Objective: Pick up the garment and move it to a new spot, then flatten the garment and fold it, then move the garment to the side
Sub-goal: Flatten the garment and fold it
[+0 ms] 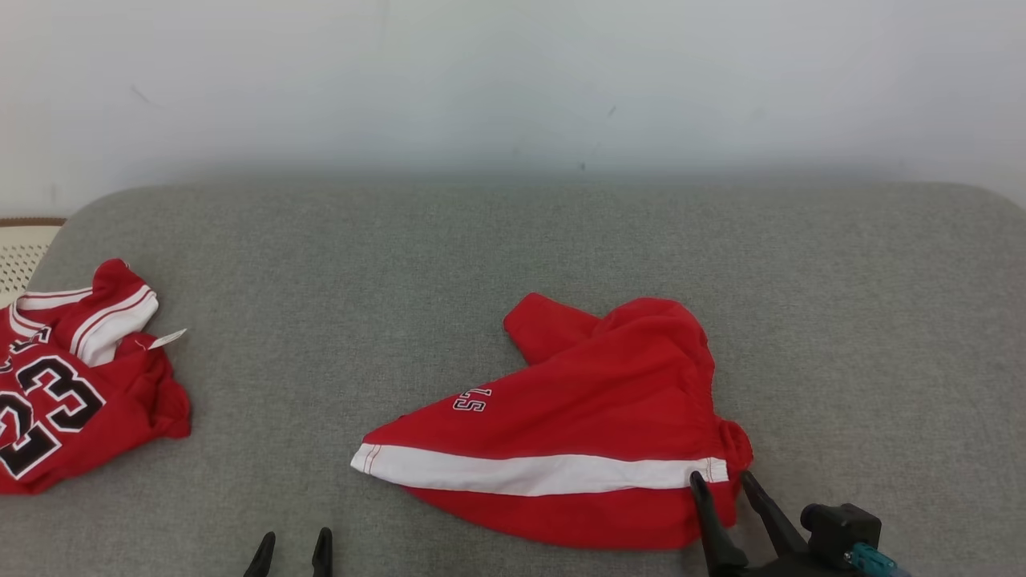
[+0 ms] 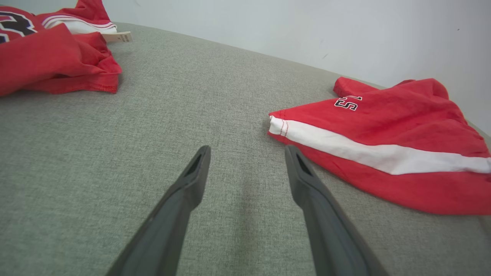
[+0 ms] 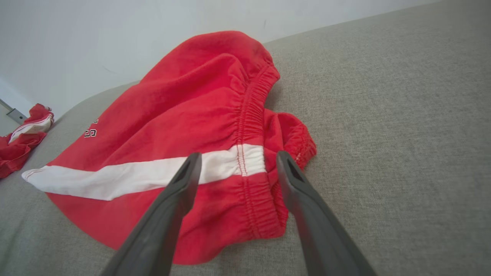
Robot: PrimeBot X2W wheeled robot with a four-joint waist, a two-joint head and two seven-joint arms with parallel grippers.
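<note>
Two red garments on one grey upholstered surface [image 1: 513,256], pale wall behind.

Item 1: red shorts [image 1: 585,417] with a white side stripe [image 1: 545,473] and a gathered elastic waistband [image 3: 249,115]. They lie rumpled right of centre, on the near side, waistband end to the right. Judged the garment in hand, since a gripper stands at it.

Item 2: jersey [image 1: 72,393], red with black "23", crumpled at the left edge, well apart from the shorts.

Right gripper [image 1: 721,481]: jaws spread wide, nothing held. Its fingers straddle the near corner of the waistband, where the stripe ends. Contact with the cloth cannot be told.

Left gripper [image 1: 295,538]: jaws spread wide, empty, low over bare upholstery at the near edge, left of the shorts and apart from them.

Step judged: first pick-up, not yet made.

Handling note: the gathered band looks thick enough to make a sound bite point. The fingers should go down until one slips under it, then close on both layers, not the top ply alone. The left gripper would do well to take the stripe's hem end, so the shorts lift spread rather than bunched. Risk: a shallow pinch slipping off soft cloth.
</note>
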